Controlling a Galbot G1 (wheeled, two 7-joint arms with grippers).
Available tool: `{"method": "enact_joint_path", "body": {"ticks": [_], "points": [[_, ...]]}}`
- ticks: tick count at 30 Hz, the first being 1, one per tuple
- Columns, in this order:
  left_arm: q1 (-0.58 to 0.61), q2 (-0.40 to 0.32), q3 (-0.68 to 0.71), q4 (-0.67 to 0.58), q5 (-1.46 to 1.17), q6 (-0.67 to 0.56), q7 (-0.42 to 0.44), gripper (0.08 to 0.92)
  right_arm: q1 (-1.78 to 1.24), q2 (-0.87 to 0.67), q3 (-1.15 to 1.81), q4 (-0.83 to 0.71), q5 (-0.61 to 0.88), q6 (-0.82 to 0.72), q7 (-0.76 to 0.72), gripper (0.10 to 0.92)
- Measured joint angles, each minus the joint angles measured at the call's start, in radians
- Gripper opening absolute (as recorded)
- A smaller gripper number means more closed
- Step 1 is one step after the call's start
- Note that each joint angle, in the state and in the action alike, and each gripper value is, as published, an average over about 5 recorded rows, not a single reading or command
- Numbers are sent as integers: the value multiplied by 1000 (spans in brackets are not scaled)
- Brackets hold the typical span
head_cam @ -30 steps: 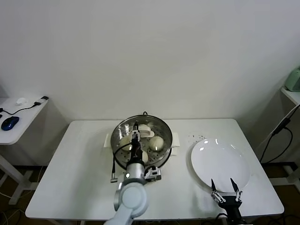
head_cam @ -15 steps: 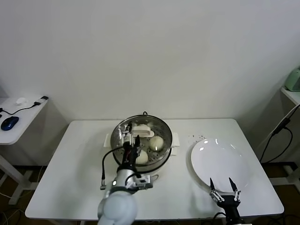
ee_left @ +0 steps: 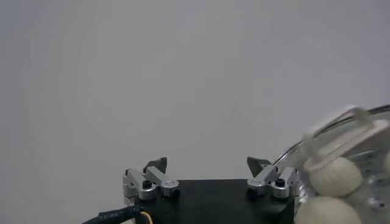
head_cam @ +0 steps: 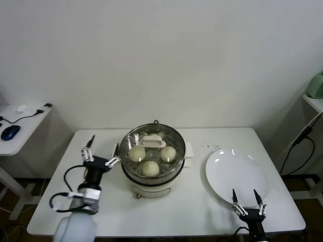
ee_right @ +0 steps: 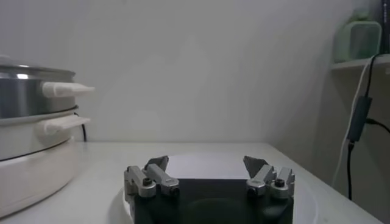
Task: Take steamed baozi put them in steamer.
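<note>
Steamed baozi (head_cam: 150, 168) in steamer (head_cam: 153, 177), left gripper (head_cam: 99, 154) spread empty, right gripper (head_cam: 248, 200) spread by plate (head_cam: 237, 174)

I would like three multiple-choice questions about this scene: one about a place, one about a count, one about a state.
1. Where is the left gripper?
A. inside the steamer
B. above the table, beside the steamer's left side
C. over the plate

2. How many steamed baozi are clearly visible in the steamer in the head view?
A. one
B. three
C. six

3. What is the state of the right gripper?
A. open and empty
B. shut on a bun
C. shut on the plate's rim

Answers: 1 B, it stands outside the pot's left wall. 2 B, three pale domes lie on the perforated tray. 3 A, its fingers stand apart at the near edge of the plate, holding nothing.
</note>
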Motion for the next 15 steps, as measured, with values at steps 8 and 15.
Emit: {"method": "enact_joint_path", "body": {"ticks": [8,15], "points": [[65,43,-110,129,-327,-133,5,823,6,-3,-3,-11,10,19,-2,823],[105,51,-111,248,-440,-235,19,823,-2,-14,-7,-9,27,20,-18,823]]}}
